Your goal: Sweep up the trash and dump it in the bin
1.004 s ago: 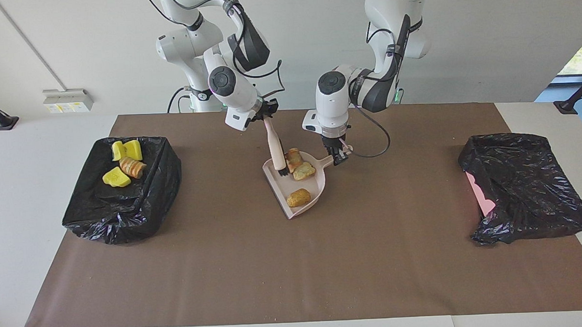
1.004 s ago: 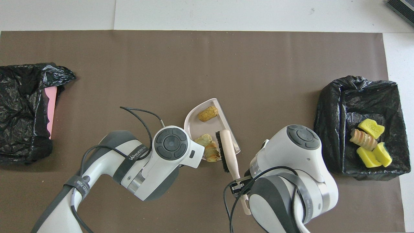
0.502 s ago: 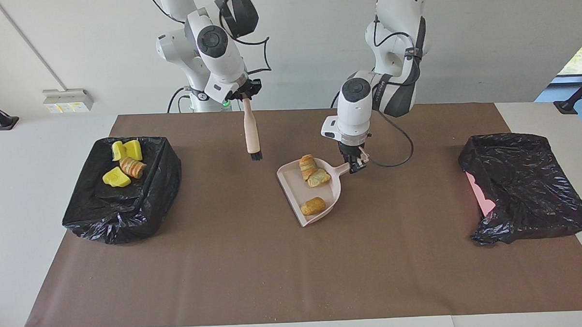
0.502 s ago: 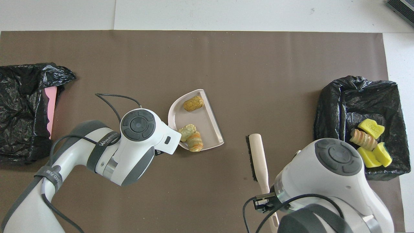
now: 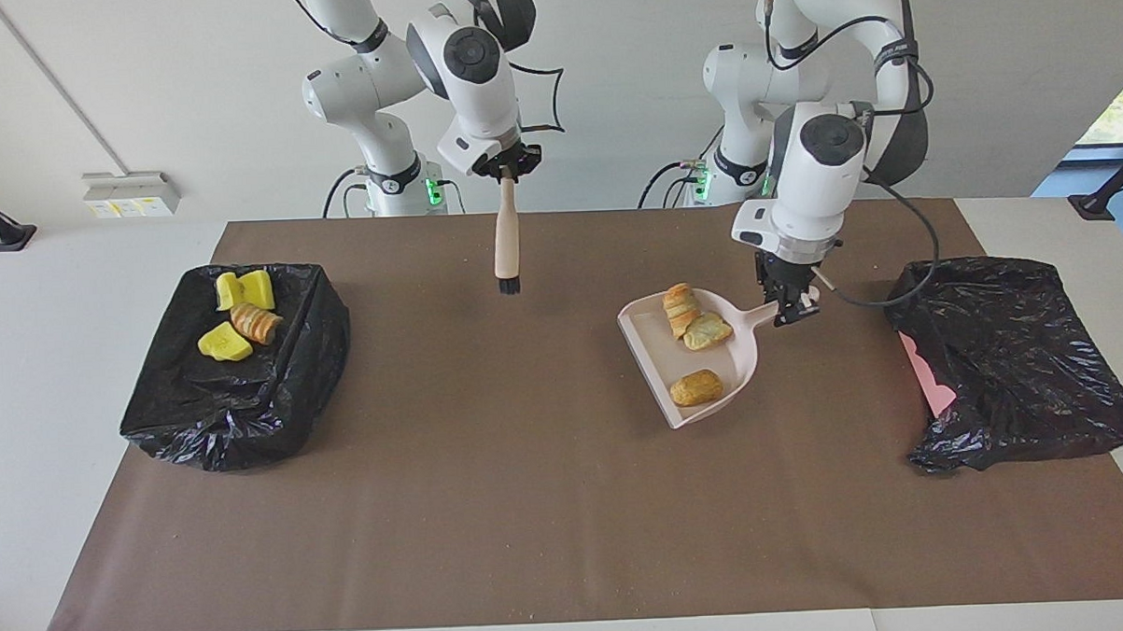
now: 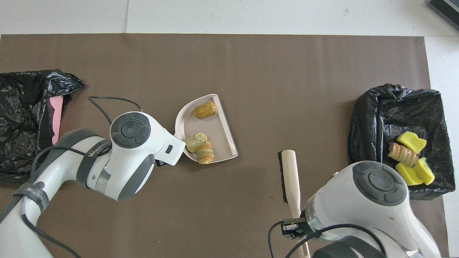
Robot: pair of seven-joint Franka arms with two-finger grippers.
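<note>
Your left gripper [image 5: 789, 309] pinches the dustpan [image 5: 652, 364] carrying 3 trash pieces [image 5: 697, 386]; your right gripper [image 5: 506, 172] clamps the brush [image 5: 506, 238]

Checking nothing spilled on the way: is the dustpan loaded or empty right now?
Loaded. Three bread-like pieces lie in the dustpan, which the left gripper holds by its handle above the mat.

A plain white wall [image 5: 143, 87] carries a small socket box [image 5: 130, 193]; daylight shows at a window [image 5: 1119, 109]; a brown mat [image 5: 531, 503] covers the white table [image 5: 22, 372].
</note>
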